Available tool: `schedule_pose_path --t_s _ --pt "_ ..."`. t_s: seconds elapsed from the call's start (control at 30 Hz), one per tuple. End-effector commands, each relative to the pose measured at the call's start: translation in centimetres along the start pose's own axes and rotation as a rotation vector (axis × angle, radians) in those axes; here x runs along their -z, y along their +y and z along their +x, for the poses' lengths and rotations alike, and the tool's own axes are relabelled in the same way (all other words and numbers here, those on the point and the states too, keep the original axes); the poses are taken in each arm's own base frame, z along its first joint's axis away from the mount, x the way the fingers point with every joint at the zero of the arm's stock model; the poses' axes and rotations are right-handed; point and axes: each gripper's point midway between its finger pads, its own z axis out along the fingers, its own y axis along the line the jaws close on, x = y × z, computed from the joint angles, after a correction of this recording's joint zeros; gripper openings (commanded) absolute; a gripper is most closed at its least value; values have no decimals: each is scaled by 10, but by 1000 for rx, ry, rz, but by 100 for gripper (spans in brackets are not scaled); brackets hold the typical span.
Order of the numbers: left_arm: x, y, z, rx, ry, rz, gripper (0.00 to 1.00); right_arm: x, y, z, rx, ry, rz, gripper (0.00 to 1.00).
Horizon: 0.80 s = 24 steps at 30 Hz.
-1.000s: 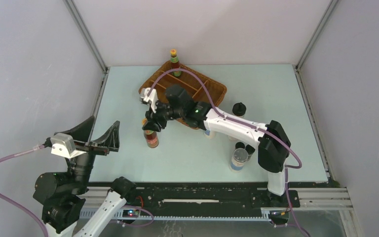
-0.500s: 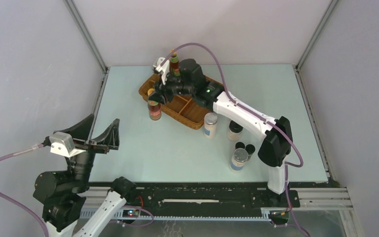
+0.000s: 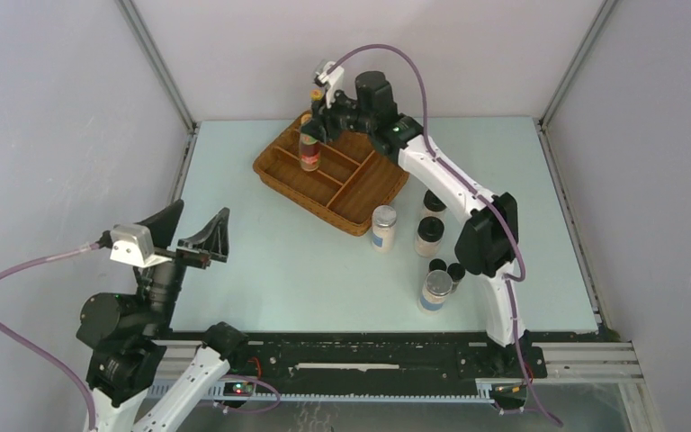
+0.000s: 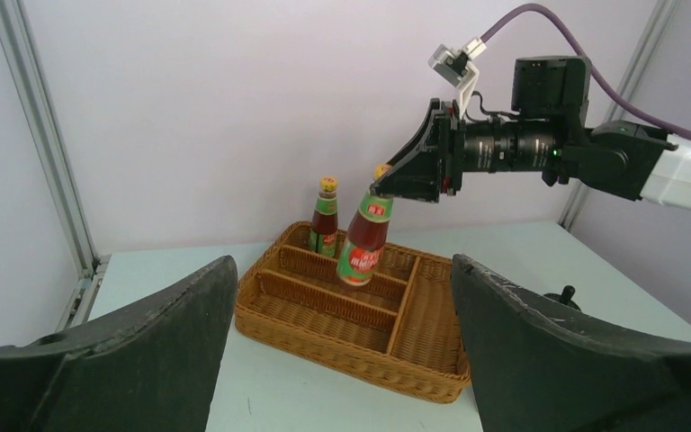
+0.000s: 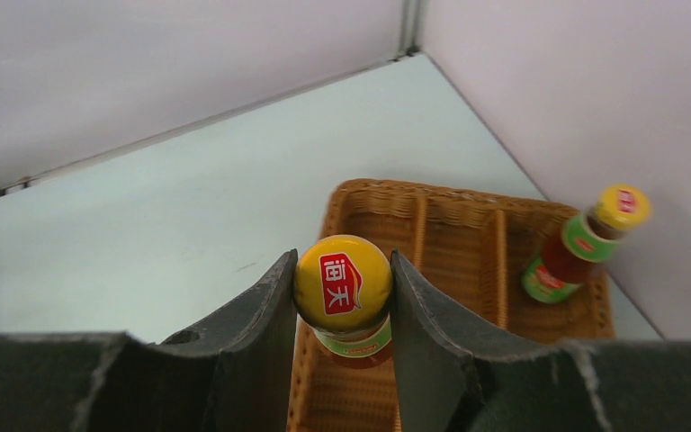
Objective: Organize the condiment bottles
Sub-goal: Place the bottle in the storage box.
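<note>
**Sauce bottle hangs tilted over the wicker tray**

Right gripper (image 4: 387, 187) pinches a slim red-brown sauce bottle (image 4: 363, 245) by its yellow cap, one dark finger (image 5: 261, 315) pressed against each side. The bottle's long axis is not quite vertical. The cap points up and leans toward the table's right edge, and the base swings toward the left edge. It hangs above the narrow compartments of the wicker tray (image 4: 351, 328), which lies near the far edge of the tabletop (image 3: 261, 261). Whether the base touches the wicker cannot be told.

A second sauce bottle (image 4: 324, 220) stands upright in the tray's far corner compartment, cap straight up, just beside the held one.

Outside the tray, toward the right edge, two blue-labelled jars (image 3: 383, 227), two beige shakers (image 3: 428, 236) and two dark vials (image 3: 446, 268) stand upright on the table.

Left gripper (image 3: 200, 220) is over the near left corner, fingers spread wide and holding nothing.
</note>
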Motion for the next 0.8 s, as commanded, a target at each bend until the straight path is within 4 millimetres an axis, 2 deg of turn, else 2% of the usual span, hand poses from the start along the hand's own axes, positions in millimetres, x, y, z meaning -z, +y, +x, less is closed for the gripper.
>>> schedule_pose_path --t_s 0.0,0.23,0.37,0.53,0.77 --pt "-16 -2 11 -27 17 -6 92 26 -44 -81 94 -223 76 0" --pt "-33 -6 26 -60 42 1 93 33 -106 -70 95 -244 164 0" --pt "-41 -7 33 -73 55 1 93 35 -131 -64 94 -260 197 0" --pt "-45 -6 40 -73 58 -11 93 33 -154 -52 98 -259 231 0" --pt "-46 -5 44 -66 56 -21 92 27 -171 -31 79 -245 251 0"
